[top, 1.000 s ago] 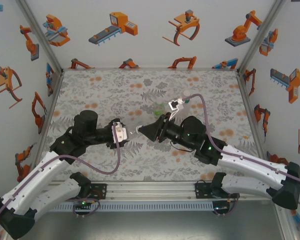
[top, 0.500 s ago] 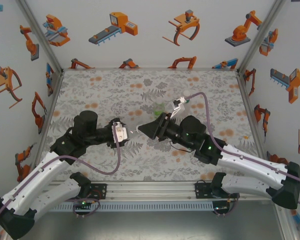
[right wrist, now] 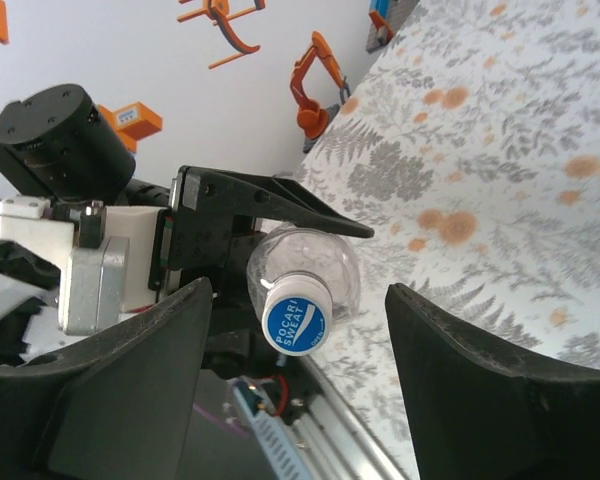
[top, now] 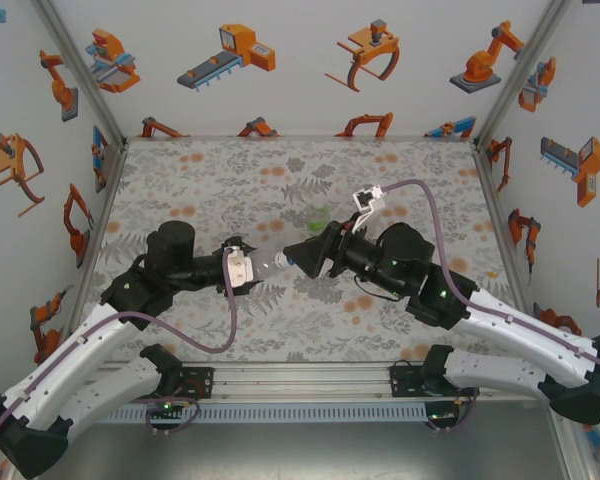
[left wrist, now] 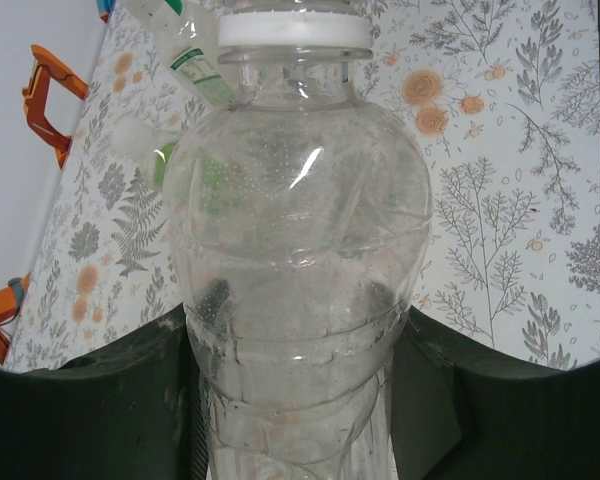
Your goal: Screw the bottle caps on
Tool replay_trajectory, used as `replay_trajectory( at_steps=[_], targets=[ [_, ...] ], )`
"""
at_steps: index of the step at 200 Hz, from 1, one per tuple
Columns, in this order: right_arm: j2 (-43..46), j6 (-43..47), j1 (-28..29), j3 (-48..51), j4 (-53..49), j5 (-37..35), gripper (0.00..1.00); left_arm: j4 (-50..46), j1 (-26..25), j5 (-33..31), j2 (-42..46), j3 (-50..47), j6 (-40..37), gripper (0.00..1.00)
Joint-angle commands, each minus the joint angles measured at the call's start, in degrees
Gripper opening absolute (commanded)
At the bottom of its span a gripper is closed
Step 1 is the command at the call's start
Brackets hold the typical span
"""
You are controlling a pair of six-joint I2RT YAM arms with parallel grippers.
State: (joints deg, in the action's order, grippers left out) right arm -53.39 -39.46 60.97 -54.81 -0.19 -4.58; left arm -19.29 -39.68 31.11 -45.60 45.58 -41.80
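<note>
Looks partway done: blue cap sits on the neck of the bottle, tightness impossible to tell. Leaves at least the green bottle, standing past the middle of the bench toward its far edge. Holds the bottle level above mid-bench with the left pincer pinching its body. Faces the cap with the right pincer spread either side, not touching.
</note>
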Motion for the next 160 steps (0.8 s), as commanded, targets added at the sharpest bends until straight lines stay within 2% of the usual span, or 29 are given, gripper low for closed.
replay_trajectory(
  at_steps=[1, 16, 34, 76, 102, 160],
  targets=[
    [1.6, 13.0, 0.3, -1.9, -2.4, 0.9, 0.64, 0.8, -0.1, 2.3, -0.1, 0.5, 0.0, 0.0],
    [2.0, 20.3, 0.3, -1.7, -2.3, 3.3, 0.62, 0.4, -0.1, 2.8, -0.3, 0.6, -0.2, 0.0],
    [2.3, 33.3, 0.3, -2.2, -3.7, 10.0, 0.6, 0.1, -0.1, 4.2, -0.2, 0.5, -1.2, 0.0],
    [0.1, 54.2, 0.3, -7.6, -14.9, 24.9, 0.59, -1.9, -0.2, 8.3, -1.1, 1.2, -2.3, 0.0],
    [-1.5, 59.3, 0.3, -10.3, -18.3, 27.7, 0.58, -3.5, -0.1, 9.4, -2.3, 2.1, -2.7, 0.0],
    [-3.1, 65.5, 0.3, -11.3, -18.9, 31.3, 0.54, -5.1, -0.2, 13.8, -2.4, 2.5, -4.1, 0.0]
  ],
)
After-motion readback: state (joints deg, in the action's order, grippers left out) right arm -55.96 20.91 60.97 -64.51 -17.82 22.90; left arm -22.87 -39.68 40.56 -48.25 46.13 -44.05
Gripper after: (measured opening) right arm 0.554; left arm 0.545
